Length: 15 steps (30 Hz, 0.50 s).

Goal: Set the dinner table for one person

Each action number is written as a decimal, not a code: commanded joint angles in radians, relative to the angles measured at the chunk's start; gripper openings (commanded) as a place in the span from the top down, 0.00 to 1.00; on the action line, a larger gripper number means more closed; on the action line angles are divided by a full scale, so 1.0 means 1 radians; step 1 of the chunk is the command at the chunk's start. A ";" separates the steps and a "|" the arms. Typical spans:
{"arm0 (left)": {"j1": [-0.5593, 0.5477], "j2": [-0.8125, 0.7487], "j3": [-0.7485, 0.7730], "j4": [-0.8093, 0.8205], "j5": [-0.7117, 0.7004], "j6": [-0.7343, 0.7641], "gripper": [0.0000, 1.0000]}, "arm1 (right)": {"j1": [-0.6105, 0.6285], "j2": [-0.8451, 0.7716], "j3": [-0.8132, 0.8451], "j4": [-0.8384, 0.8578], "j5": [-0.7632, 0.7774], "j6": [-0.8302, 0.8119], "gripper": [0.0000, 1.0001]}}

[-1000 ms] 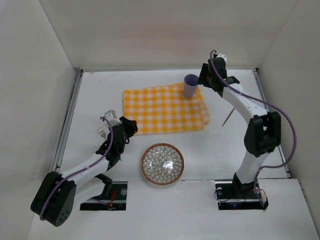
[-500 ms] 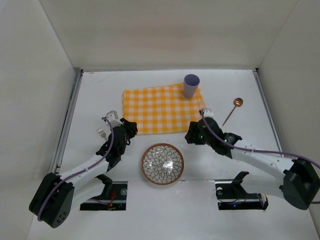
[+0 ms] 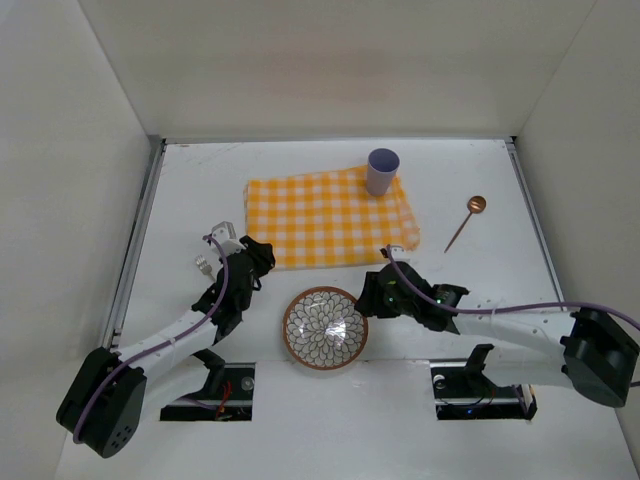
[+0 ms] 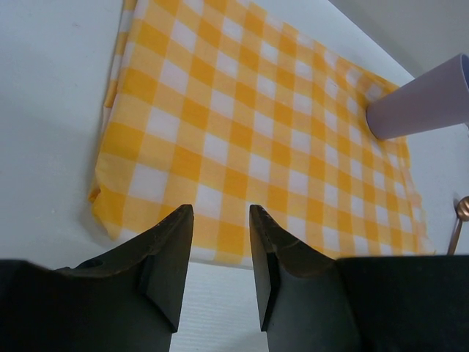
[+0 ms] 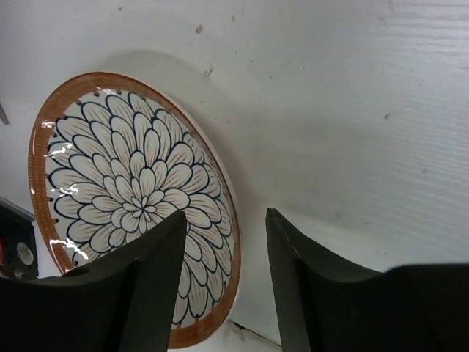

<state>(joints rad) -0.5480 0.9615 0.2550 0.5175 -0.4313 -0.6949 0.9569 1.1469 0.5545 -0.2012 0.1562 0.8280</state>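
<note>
Right gripper (image 3: 372, 298): fingers spread, nothing between them; it hovers low over the plate's rim.
Plate (image 5: 124, 198): lies flat just to this gripper's left, one finger over its brown rim, the other over bare table.
Plate handling: probably glazed ceramic, so stiff, slippery and breakable. The raised rim nearest the right gripper looks the best hold, one finger inside and one outside, closed gently.
Left gripper (image 4: 220, 220): fingers parted, holding nothing.
Checked cloth (image 4: 256, 132): directly ahead of the left gripper, its near edge just past the fingertips. It looks soft and light, and may slide or wrinkle under a dragged plate.
Cup (image 3: 381, 172): stands on the cloth's far corner, well ahead and right of the left gripper.
Spoon (image 3: 463, 222): on bare table, far off to the right gripper's right.
Dinner table (image 3: 200, 190): beneath both grippers, carrying everything.
</note>
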 commanded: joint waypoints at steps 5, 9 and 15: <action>0.016 -0.023 0.012 0.024 -0.032 0.021 0.66 | -0.002 0.111 -0.054 0.166 -0.096 0.043 0.53; 0.032 -0.046 0.009 0.007 -0.032 0.023 0.65 | -0.007 0.154 -0.074 0.247 -0.147 0.046 0.67; 0.041 -0.046 0.006 0.007 -0.035 0.021 0.65 | -0.028 0.071 -0.108 0.304 -0.162 0.075 0.91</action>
<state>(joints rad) -0.5114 0.9333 0.2550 0.5041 -0.4438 -0.6880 0.9379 1.2758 0.4656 0.0456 -0.0174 0.8986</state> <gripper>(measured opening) 0.342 0.122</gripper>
